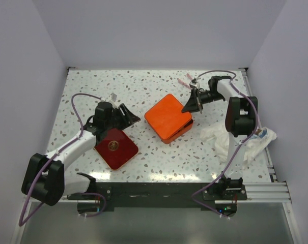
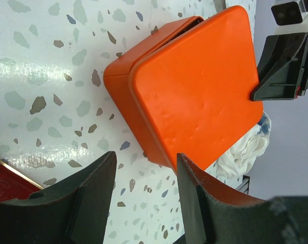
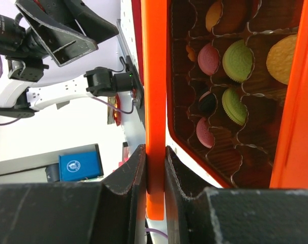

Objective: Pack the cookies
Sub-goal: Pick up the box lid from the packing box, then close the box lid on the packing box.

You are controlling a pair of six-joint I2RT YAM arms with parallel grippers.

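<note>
An orange box (image 1: 168,118) sits mid-table with its orange lid (image 2: 194,86) lying over it, slightly ajar at the near right side. My right gripper (image 3: 154,152) is shut on the lid's edge (image 1: 191,105). Under the lid, the wrist view shows the cookies (image 3: 238,60) in a brown moulded tray: pink, green, yellow, orange and dark ones in separate cups. My left gripper (image 2: 145,162) is open, with nothing between its fingers. It hovers just left of the box (image 1: 131,116), whose near corner lies close ahead of its fingertips.
A dark red square tin (image 1: 115,147) lies near the left arm's forearm. A crumpled white cloth (image 1: 235,142) lies by the right arm. Small pink wrapped items (image 1: 184,81) sit at the back. A rail (image 1: 266,190) runs along the near edge.
</note>
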